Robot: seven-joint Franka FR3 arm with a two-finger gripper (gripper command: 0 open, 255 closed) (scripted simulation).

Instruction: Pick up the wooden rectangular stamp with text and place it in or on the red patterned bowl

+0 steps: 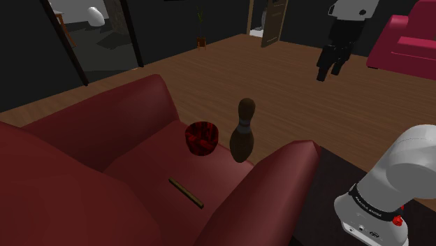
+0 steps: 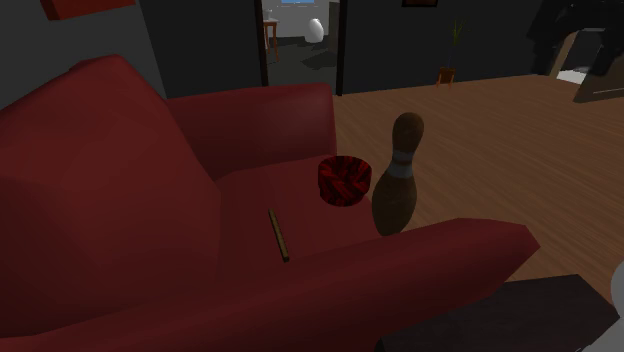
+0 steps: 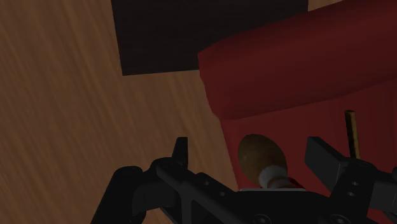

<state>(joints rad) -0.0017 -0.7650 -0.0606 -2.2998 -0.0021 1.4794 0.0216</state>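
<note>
Gripper aloft and empty; stamp lying on the sofa seat.
The white gripper with two black fingers hangs high over the wooden plank floor (image 1: 279,84), well apart from the dark red upholstered sofa (image 1: 105,129). In the wrist view its fingers (image 3: 324,156) stand wide apart and clasp nothing. The thin brown wooden rectangular stamp (image 1: 186,193) lies flat on the seat cushion; no text can be made out on it. The red-and-black patterned bowl (image 1: 202,137) stands near it on the same cushion. Just beside the bowl, at the seat's edge, a brown bowling pin (image 1: 242,133) stands upright.
</note>
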